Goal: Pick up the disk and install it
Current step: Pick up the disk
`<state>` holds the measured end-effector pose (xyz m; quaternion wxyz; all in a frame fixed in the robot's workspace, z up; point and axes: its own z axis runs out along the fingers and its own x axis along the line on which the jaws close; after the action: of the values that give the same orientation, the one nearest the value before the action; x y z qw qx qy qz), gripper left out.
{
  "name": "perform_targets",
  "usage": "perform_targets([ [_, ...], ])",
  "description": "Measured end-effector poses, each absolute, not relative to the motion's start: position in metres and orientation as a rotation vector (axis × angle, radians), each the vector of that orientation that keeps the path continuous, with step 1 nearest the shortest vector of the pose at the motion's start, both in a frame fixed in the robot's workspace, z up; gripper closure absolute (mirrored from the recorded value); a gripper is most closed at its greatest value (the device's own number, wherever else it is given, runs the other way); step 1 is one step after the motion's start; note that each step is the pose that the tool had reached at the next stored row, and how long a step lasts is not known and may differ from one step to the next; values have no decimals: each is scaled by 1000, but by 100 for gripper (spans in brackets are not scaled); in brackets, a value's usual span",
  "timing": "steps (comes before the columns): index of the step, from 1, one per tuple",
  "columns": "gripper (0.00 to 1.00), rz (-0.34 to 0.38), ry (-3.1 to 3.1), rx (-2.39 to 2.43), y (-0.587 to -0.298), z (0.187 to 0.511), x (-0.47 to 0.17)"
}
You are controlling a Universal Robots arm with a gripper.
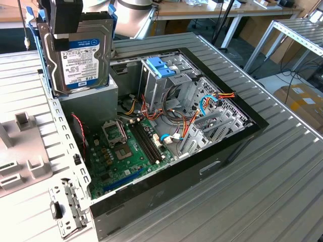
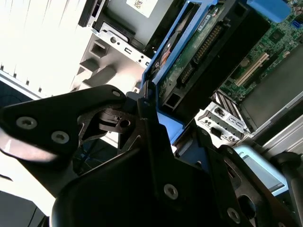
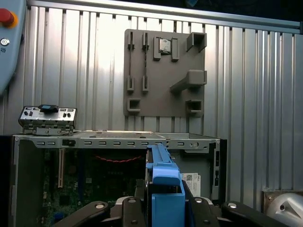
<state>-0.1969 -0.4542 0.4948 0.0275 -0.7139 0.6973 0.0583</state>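
Open computer case (image 1: 176, 182) on ribbed metal table (image 1: 282, 191).
Below my gripper (image 1: 66, 30) I note: motherboard (image 1: 126, 151), loose cables (image 1: 189, 120), blue latch (image 1: 160, 65) atop drive cage (image 1: 151, 88); grey fixture plate (image 3: 163, 71) beside the case.

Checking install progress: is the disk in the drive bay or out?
Out. The hand grips the disk upright, raised above the open computer case, clear of the drive cage.
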Motion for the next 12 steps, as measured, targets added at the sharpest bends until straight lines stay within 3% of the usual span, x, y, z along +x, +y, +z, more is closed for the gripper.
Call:
perform_targets([
  [12, 63, 180, 2153, -2204, -459, 495, -194],
])
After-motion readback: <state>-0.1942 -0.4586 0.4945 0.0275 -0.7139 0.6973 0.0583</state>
